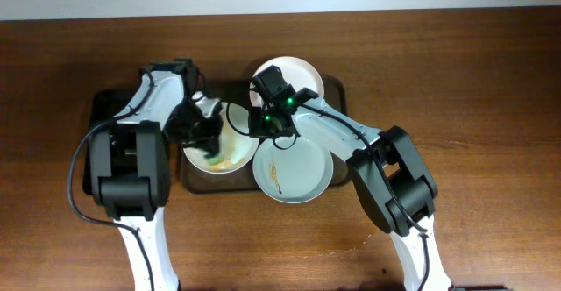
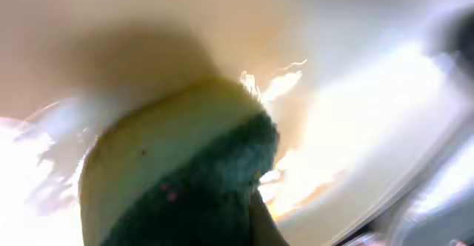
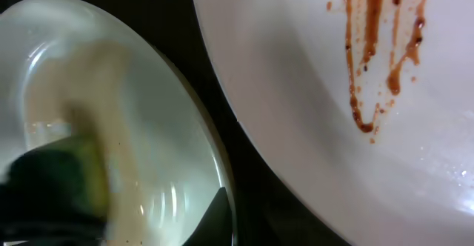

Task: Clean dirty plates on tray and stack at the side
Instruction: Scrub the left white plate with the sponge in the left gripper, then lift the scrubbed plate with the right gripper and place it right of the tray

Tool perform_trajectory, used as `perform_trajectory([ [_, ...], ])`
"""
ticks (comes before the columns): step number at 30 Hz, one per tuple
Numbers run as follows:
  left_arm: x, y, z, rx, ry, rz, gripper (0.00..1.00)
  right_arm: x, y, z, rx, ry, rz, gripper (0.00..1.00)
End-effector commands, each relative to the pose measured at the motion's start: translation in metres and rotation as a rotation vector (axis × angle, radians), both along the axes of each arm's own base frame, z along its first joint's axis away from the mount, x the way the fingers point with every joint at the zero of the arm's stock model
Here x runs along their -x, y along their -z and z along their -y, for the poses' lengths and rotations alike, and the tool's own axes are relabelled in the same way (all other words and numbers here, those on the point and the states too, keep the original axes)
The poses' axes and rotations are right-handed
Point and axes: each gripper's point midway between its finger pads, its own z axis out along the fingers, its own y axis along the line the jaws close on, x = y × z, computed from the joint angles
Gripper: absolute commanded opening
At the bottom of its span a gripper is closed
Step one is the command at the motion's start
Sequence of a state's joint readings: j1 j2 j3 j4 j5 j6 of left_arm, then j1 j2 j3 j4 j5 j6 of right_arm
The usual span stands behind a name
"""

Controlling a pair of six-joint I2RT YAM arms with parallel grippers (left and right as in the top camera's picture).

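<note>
Three dirty plates (image 1: 294, 170) lie on the tray (image 1: 195, 182). We see our left hand (image 1: 207, 138) clenched on a yellow-green sponge (image 2: 185, 179), pressed against the left plate (image 1: 235, 138). Our right hand (image 1: 268, 123) sits at that plate's rim; we cannot tell its grip.

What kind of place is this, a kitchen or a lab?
Probably a robot test bench, not a real kitchen: two robot arms at a wooden table, smeared plates on a brown tray, a sponge, no sink in view.
</note>
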State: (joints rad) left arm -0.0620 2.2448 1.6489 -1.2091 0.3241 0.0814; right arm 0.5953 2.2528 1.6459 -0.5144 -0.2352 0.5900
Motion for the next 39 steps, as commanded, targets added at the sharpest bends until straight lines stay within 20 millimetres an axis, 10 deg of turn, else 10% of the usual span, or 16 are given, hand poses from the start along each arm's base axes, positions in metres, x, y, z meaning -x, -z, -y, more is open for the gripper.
perform_trajectory([
  [1,-0.017,0.027,0.056,0.338,0.026,0.074,0.01,-0.005,0.008,0.008,0.031,0.023,0.004,0.04],
  [3,-0.040,0.039,0.043,0.232,-0.065,0.128,0.01,-0.005,0.008,0.008,0.031,0.023,0.004,0.04],
  [6,-0.061,0.048,-0.054,-0.329,-0.359,0.136,0.01,-0.003,0.009,0.009,0.037,0.023,-0.005,0.04],
  [11,-0.103,-0.060,-0.085,-0.416,-0.389,0.230,0.01,-0.001,0.006,0.008,0.031,0.011,-0.014,0.04],
  [14,-0.108,-0.134,-0.103,-0.406,-0.399,0.301,0.01,-0.017,-0.050,0.002,0.020,-0.040,0.104,0.04],
  [16,-0.111,-0.150,-0.116,-0.405,-0.433,0.331,0.01,-0.021,-0.085,-0.001,0.016,-0.078,0.151,0.04],
  [23,-0.110,-0.151,-0.150,-0.416,-0.505,0.328,0.01,-0.034,-0.185,0.041,0.619,-0.005,0.543,0.04],
  [32,-0.110,-0.151,-0.150,-0.416,-0.505,0.327,0.01,0.030,-0.282,0.018,1.126,0.189,1.035,0.04],
  [39,-0.110,-0.150,-0.149,-0.416,-0.504,0.327,0.01,0.048,-0.296,0.008,1.158,0.212,1.108,0.04],
])
